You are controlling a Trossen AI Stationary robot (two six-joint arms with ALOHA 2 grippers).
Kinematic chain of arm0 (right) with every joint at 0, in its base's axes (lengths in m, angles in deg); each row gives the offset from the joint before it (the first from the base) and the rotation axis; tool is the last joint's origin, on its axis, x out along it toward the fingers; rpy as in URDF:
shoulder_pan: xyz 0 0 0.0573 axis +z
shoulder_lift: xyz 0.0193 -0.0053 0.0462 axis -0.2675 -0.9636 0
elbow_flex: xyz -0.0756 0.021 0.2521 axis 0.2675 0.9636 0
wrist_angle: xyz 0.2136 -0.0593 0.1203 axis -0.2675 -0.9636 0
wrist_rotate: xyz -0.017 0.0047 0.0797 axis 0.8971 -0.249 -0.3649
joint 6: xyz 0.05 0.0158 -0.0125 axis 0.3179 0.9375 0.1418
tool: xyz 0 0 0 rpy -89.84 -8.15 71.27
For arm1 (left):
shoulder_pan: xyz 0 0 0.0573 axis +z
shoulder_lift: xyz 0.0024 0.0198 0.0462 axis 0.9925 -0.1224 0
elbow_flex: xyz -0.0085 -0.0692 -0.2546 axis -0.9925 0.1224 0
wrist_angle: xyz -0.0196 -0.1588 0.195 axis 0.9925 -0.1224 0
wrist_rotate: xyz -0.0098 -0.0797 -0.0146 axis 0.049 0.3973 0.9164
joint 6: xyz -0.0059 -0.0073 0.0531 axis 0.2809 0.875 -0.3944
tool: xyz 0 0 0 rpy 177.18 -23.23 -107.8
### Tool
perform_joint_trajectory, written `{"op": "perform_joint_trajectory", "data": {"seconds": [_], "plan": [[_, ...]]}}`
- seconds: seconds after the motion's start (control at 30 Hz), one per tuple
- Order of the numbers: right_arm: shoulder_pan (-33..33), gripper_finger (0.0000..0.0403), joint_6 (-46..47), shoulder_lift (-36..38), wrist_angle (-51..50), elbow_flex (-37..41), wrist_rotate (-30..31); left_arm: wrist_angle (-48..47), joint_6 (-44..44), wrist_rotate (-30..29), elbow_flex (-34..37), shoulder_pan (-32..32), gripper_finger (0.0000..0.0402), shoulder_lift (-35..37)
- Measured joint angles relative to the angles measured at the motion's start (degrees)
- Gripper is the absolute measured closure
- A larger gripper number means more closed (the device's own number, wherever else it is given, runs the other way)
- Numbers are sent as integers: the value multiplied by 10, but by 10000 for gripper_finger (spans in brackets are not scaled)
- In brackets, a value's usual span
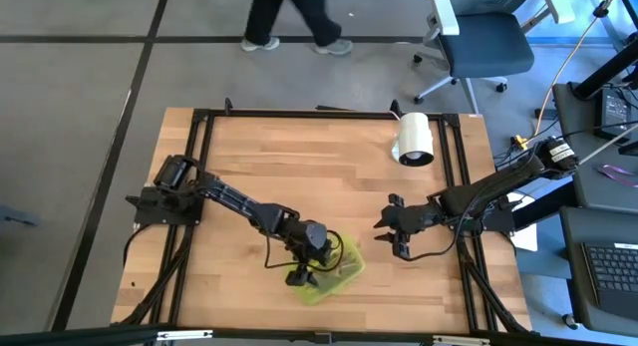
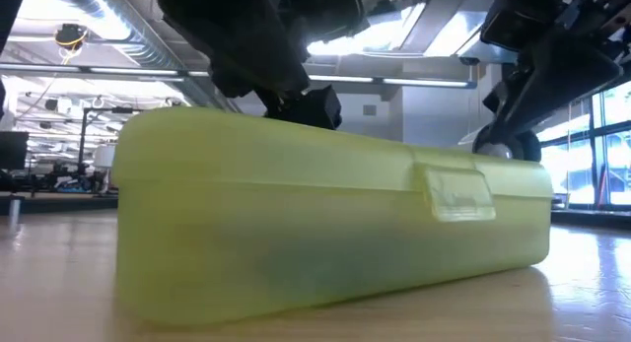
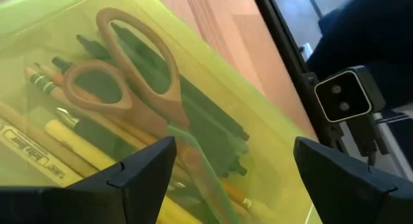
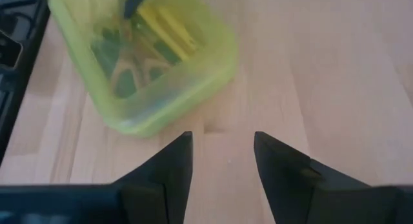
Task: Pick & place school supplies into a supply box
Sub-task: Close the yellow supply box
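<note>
The supply box, a translucent yellow-green case, lies shut on the table near its near edge; the low view shows its latch tab. Through the lid I see scissors lying on yellow pencils and dark pens. My left gripper hovers open right over the box, its fingers spread wide above the lid. My right gripper is open, low over bare wood to the right of the box. My left gripper comes at the box lid from above, pointing down. In the low view a dark fingertip stands at the lid's top surface. I cannot tell whether it touches the lid.
A white cylindrical lamp head is near the table's far right corner. Bare wood spreads across the table's middle and left. A black frame runs along the table's edges. A person's legs and an office chair are beyond the far edge.
</note>
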Motion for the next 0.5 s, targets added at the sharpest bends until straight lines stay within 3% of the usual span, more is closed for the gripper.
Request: {"op": "perform_joint_trajectory", "data": {"seconds": [0.1,0.27,0.5], "plan": [[0,234,-13,0,19,0,1,-15,0,2,-3,10,90,9],[0,234,-32,0,25,0,-1,-84,10,-67,-16,13,90,59],[0,234,-63,0,16,0,-2,-168,150,-149,-24,-34,89,125]]}}
